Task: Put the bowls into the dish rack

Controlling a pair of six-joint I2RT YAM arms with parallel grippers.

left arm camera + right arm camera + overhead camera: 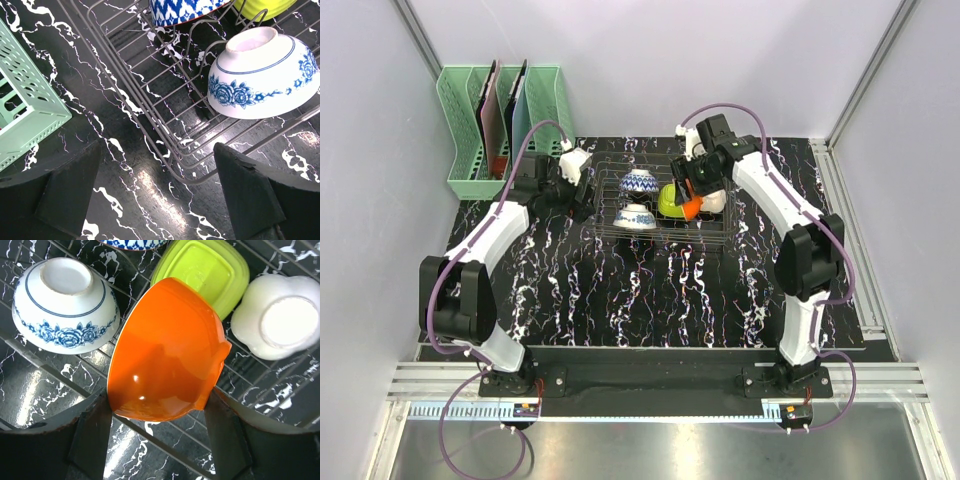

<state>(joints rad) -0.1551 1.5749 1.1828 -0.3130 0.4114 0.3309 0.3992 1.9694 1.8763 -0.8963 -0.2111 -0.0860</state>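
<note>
The wire dish rack (665, 240) sits at the table's back middle. Inside it lie two white bowls with blue pattern (638, 181) (635, 217), a lime green bowl (669, 201) and a white bowl (713, 201), all upside down. My right gripper (157, 425) is shut on the orange bowl (165, 350), holding it tilted over the rack wires between the flowered bowl (65, 305) and the white bowl (280, 315). The lime bowl (205, 270) lies just left of it. My left gripper (157, 190) stands open and empty above the table at the rack's left corner (195, 172).
A mint-green slotted holder (495, 120) with flat boards stands at the back left, and its corner (30, 120) is close to my left gripper. The black marbled mat (650, 300) covers the table in front of the rack.
</note>
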